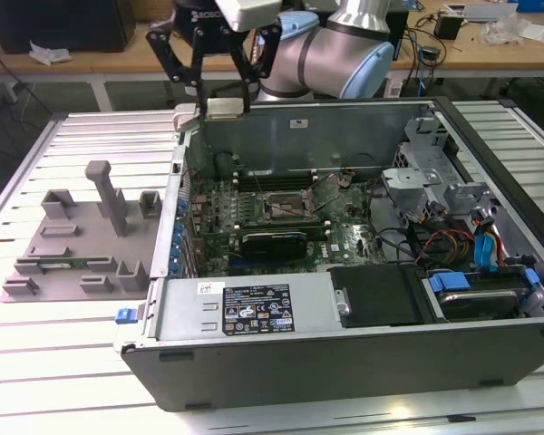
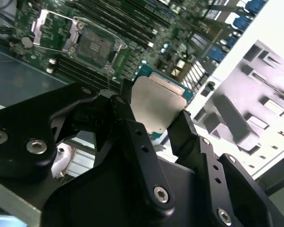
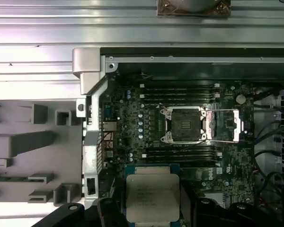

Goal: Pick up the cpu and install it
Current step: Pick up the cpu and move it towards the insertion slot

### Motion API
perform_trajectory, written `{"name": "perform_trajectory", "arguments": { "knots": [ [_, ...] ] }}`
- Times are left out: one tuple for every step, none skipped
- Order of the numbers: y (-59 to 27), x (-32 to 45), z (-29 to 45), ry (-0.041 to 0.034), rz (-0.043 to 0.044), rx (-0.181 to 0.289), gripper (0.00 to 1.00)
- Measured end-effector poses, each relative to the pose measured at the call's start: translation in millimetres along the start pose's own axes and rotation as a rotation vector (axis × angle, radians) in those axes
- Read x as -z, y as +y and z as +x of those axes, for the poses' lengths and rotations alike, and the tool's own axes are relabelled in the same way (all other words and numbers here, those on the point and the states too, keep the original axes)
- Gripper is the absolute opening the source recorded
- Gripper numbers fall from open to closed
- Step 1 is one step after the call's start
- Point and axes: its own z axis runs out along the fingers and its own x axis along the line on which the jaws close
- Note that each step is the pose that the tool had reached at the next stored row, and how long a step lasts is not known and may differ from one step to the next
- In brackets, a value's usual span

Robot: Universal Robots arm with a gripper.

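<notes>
Looking at the exterior view, the black two-finger gripper [image 1: 222, 101] is closed on the small flat square cpu with the silvery-white metal lid [image 1: 228, 110]. It holds the chip up in the air above the far corner of the big grey open computer case [image 1: 254, 353], on the exterior view's left.

The relation that matters: the dark square socket with the flipped-open metal frame [image 1: 286, 208] sits down on the green motherboard, well apart from the chip, lower and off toward the exterior view's right. Nothing is in the socket yet as far as I can see.

In the second wrist view the cpu [image 2: 156, 106] is pinched by opposite edges between the fingers [image 2: 128, 118]. It's lying roughly flat, lid facing the camera. The lid looks matte and clean with faint print, and a thin green board rim peeks out around it. Being square, it has no real long axis.
</notes>
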Motion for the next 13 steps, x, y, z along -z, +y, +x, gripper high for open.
{"name": "perform_trajectory", "arguments": {
  "knots": [
    [0.0,-0.1,-3.3,0.0,0.0,0.0,0.55],
    [0.0,-0.2,-6.3,0.0,0.0,0.0,0.55],
    [0.1,-0.4,-11.4,0.0,0.0,0.0,0.55],
    [0.2,-0.6,-17.0,0.0,0.0,0.0,0.55],
    [0.3,-0.7,-20.6,0.0,0.0,0.0,0.55],
    [0.3,-0.8,-22.7,0.0,0.0,0.0,0.55],
    [0.3,-0.8,-24.4,0.0,0.0001,0.0,0.55],
    [0.3,-0.8,-24.4,0.0,0.0,0.0,0.55],
    [0.3,-0.8,-24.5,-0.0001,0.0,0.0,0.55],
    [0.3,-0.8,-24.5,0.0,0.0001,0.0,0.55],
    [0.4,-1.3,-24.5,-0.0002,-0.0003,0.0,0.55],
    [0.4,-1.9,-24.6,-0.0001,-0.0001,0.0,0.55],
    [0.3,-2.7,-24.8,0.0,0.0001,0.0,0.55]
  ]
}}
